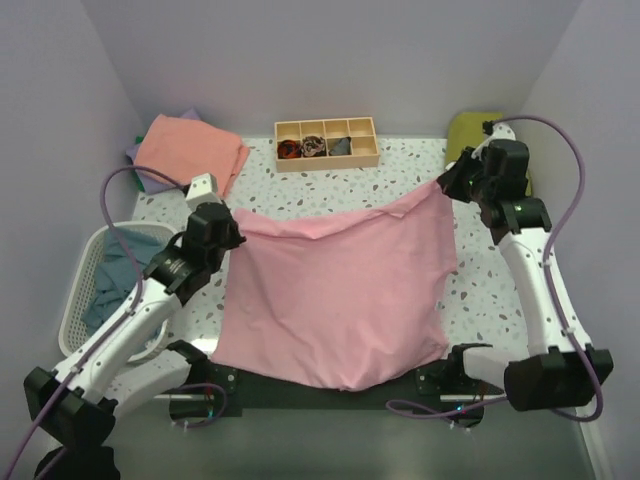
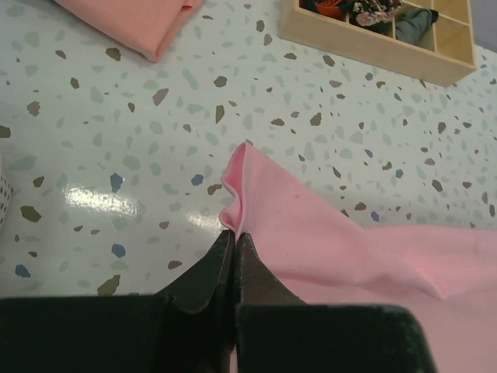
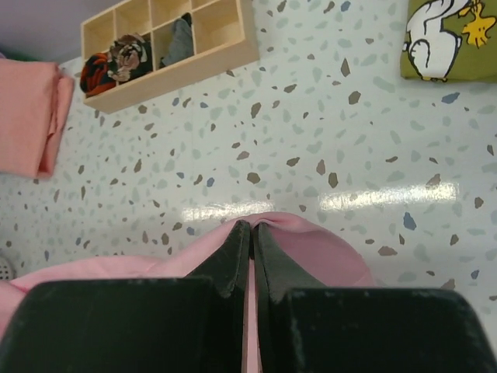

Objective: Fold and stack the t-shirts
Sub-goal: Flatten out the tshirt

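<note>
A pink t-shirt (image 1: 340, 290) hangs stretched between both grippers, its lower edge draped over the table's near edge. My left gripper (image 1: 232, 232) is shut on the shirt's left corner (image 2: 241, 190), the fabric pinched between the fingertips. My right gripper (image 1: 447, 185) is shut on the right corner (image 3: 311, 241), cloth bulging over the closed jaws. A folded salmon-coral t-shirt (image 1: 190, 150) lies at the back left on a lavender one (image 1: 133, 150). Teal-blue t-shirts (image 1: 118, 275) fill the basket.
A white laundry basket (image 1: 85, 290) stands at the left edge. A compartmented wooden tray (image 1: 327, 143) with small dark items sits at the back centre. An olive-green folded cloth with a cartoon print (image 3: 450, 39) lies at the back right.
</note>
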You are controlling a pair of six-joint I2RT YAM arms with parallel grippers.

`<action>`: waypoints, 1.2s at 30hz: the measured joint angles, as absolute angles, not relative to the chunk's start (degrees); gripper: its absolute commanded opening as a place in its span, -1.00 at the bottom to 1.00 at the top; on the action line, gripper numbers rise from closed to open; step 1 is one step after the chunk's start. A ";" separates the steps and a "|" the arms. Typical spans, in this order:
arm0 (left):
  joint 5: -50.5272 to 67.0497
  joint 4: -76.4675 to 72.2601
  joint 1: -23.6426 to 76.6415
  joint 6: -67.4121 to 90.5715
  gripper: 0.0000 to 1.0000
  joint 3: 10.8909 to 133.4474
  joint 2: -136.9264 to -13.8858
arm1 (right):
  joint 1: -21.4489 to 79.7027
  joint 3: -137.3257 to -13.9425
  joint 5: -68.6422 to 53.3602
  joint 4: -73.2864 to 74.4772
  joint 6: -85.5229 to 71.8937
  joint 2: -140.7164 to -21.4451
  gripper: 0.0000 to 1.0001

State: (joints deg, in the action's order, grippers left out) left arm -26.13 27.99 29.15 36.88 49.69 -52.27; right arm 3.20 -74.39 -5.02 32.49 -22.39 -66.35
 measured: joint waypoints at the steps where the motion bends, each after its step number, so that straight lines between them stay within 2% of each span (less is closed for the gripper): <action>1: -27.64 26.06 29.12 37.08 -1.00 49.21 -54.35 | 3.20 -73.38 -4.73 30.92 -22.59 -68.53 -1.00; 6: -32.42 17.23 28.93 38.61 -1.00 44.16 -64.18 | 3.20 -70.70 -3.95 24.69 -23.86 -78.59 -1.00; 12: -35.51 9.32 28.73 39.44 -1.00 42.65 -79.13 | 3.20 -75.68 -4.03 20.23 -24.16 -92.09 -1.00; 16: -36.86 5.50 27.40 39.35 -1.00 44.49 -86.30 | 3.20 -79.35 -4.54 18.26 -24.32 -97.06 -1.00; 20: -36.60 3.64 26.35 38.17 -1.00 46.52 -88.01 | 3.20 -81.54 -7.42 16.84 -24.32 -99.13 -1.00; 25: -33.89 5.80 26.26 36.34 -1.00 46.52 -77.73 | 3.25 -78.41 -10.74 18.74 -23.11 -91.94 -1.00; 31: -26.50 10.90 26.52 33.65 -1.00 48.29 -51.51 | 3.49 -76.55 -14.28 28.05 -20.62 -65.34 -1.00; 36: -15.99 15.66 26.61 32.25 -1.00 52.86 -33.80 | 3.60 -85.38 -16.14 36.84 -18.79 -46.44 -1.00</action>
